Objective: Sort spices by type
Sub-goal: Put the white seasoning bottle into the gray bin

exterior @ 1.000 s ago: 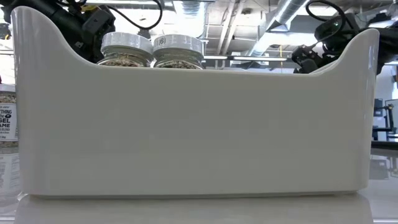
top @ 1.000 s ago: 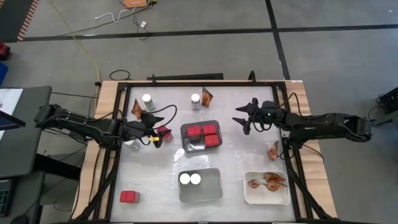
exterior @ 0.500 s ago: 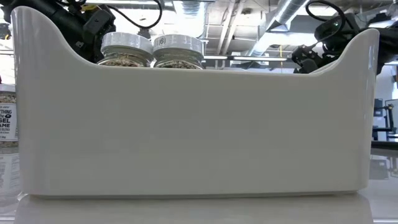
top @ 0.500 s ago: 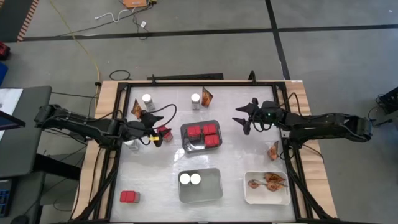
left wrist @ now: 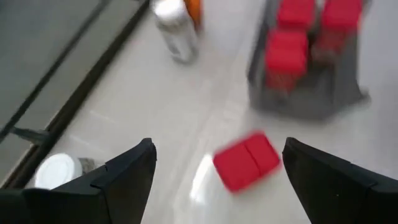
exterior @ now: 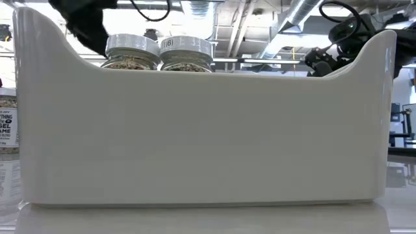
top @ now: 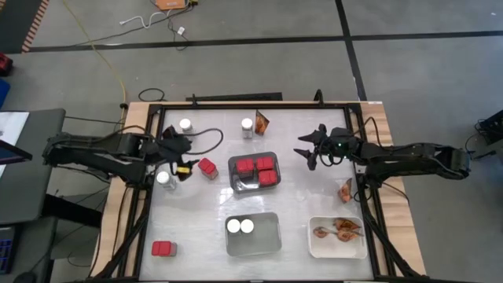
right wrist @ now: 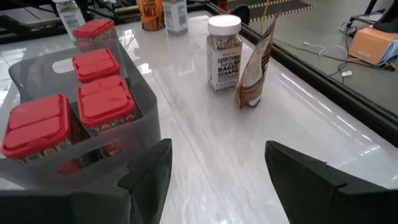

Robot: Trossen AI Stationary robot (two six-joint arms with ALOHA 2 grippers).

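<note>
Three red boxy containers (top: 255, 168) stand in the grey tray; one (top: 207, 168) lies loose beside it, another (top: 163, 249) far off. Two white-lidded jars (top: 240, 226) share a tray, three (top: 186, 125) stand loose. Orange-brown packets (top: 339, 229) fill the white tray.

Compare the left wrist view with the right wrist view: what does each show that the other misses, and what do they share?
Only the left wrist view shows the open left gripper fingers, plus a white lid near the edge. Only the right wrist view shows the open right gripper. Both show the grey tray of red containers, the loose red container, a clear jar and an orange-brown packet beside it.
</note>
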